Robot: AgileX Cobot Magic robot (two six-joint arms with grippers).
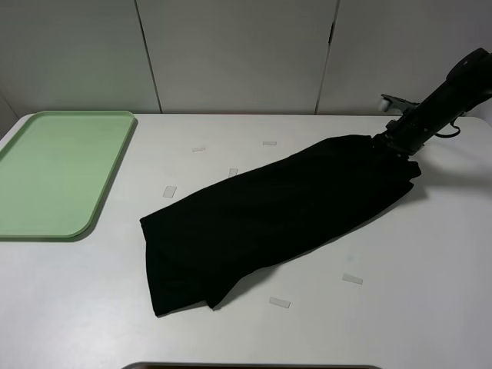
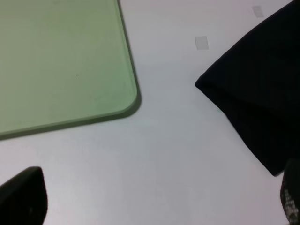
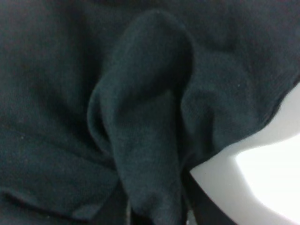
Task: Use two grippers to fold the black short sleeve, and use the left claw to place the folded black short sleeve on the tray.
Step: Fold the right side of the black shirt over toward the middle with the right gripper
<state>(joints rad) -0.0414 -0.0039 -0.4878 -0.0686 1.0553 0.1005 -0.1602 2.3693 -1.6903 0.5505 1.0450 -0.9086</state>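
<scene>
While right gripper (image 1: 393, 147) bites far right end of black short sleeve (image 1: 269, 215), pinched ridge of cloth shows in right wrist view. Black short sleeve lies as long folded strip, slanting across white table (image 1: 77, 307). Left gripper (image 2: 154, 201) wide open over bare table, between tray (image 1: 61, 169) corner and cloth's left end. Tray at far left, apart from cloth. Small clear tabs (image 1: 169, 191) lie scattered around cloth.

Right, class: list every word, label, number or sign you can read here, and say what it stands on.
Nothing here can be read.
On the shirt: no print shows.
On the tray: nothing.
On the tape bits on the table: nothing.
On the left fingers: faint pale marks, too blurred to read.
</scene>
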